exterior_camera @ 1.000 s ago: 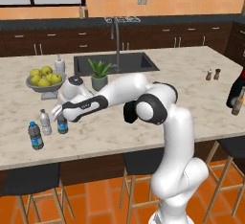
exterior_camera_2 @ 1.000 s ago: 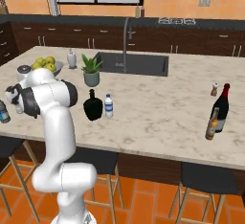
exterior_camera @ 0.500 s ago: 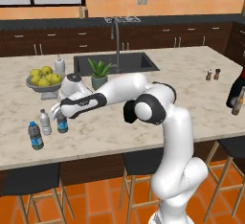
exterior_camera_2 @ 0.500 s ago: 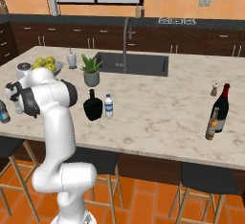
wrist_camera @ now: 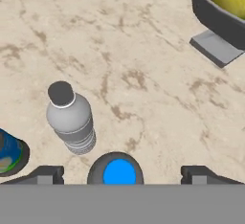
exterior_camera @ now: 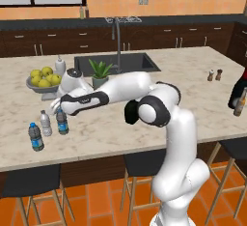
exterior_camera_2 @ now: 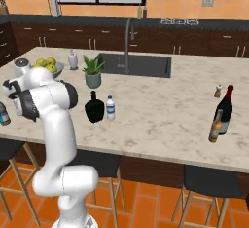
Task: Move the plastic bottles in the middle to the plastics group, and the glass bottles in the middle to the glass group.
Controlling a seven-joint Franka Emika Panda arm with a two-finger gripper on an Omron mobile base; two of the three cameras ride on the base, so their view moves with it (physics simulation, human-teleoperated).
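We take the grey fruit bowl [exterior_camera: 42, 88] as our landmark. Our claw [wrist_camera: 119, 174] hangs just in front of that bowl, toward the near edge of the marbled beige tabletop [exterior_camera: 144, 119], with its two dark fingertips [wrist_camera: 45, 175] spread wide on either side of the blue-capped dark plastic bottle [exterior_camera: 61, 122], which stands upright between them; the tips do not appear to touch it. Right beside that bottle, on the side away from the sink, stands the pale clear bottle [wrist_camera: 71, 118], ribbed and rounded with a dark cap, and a little further out and nearer the tabletop's front edge stands the dark-grey water bottle with a blue label [exterior_camera: 35, 136]. The three stand close together with narrow gaps, while between them and the bowl's square foot lies a bare stretch of stone. Well along the tabletop from the bowl, past the potted plant [exterior_camera_2: 92, 73], the squat glossy black glass bottle [exterior_camera_2: 94, 108] and the clear blue-capped plastic bottle [exterior_camera_2: 111, 108] stand side by side, with open surface around them toward the front edge. Far from the bowl, at the opposite end, the tall dark-and-red bottle [exterior_camera_2: 224, 110] and the slim amber bottle [exterior_camera_2: 215, 125] stand just beside each other near the front edge.
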